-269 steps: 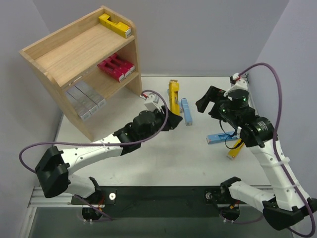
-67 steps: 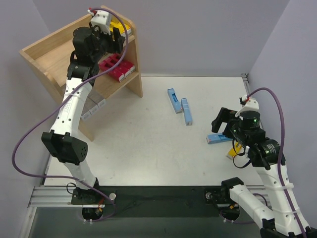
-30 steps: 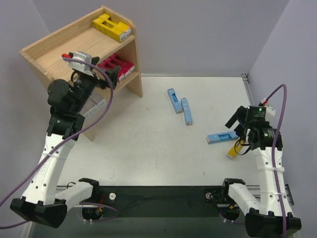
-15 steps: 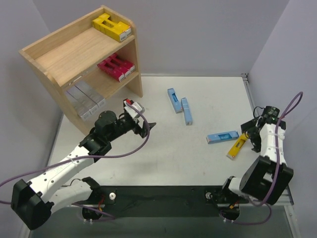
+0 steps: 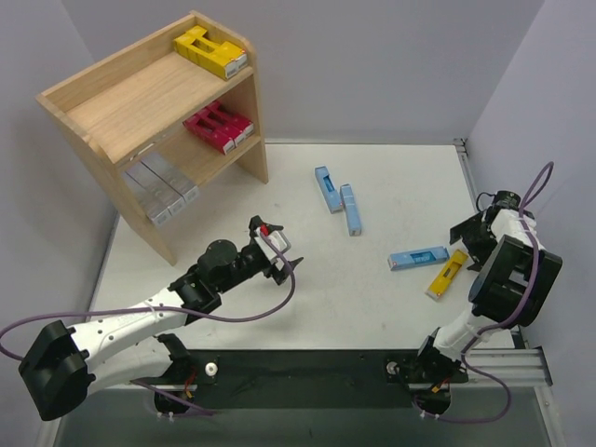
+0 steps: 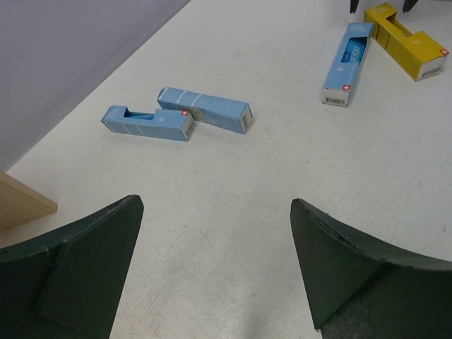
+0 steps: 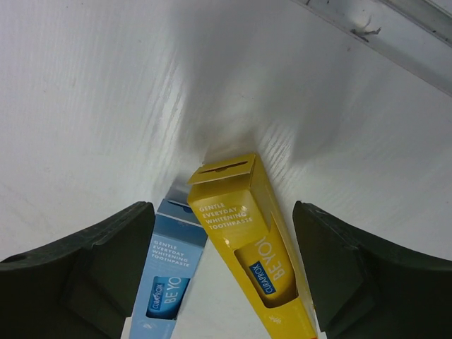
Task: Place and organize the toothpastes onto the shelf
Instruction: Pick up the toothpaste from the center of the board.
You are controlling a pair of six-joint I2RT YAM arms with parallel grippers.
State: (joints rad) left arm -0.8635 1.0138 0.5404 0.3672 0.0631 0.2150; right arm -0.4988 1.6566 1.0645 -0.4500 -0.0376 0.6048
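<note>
The wooden shelf is standing at the far left of the table. The yellow cartons are lying at the right end of its top tier. The magenta-red cartons are sitting side by side on the tier below. The silver-grey cartons are lining up in the lowest space.

The left gripper is hovering well above bare table near the shelf's front corner, its jaws spread wide and holding nothing.

Farther right, near the middle of the table, two light blue cartons are lying close together, almost parallel, with their neighbouring ends just beside each other. A third light blue carton is resting toward the right edge, and a lone yellow carton is lying at an angle with one end next to it.

The right gripper is pointing down just beyond these two. Its jaws are spread apart and empty, framing the ends of both cartons in the wrist view.
</note>
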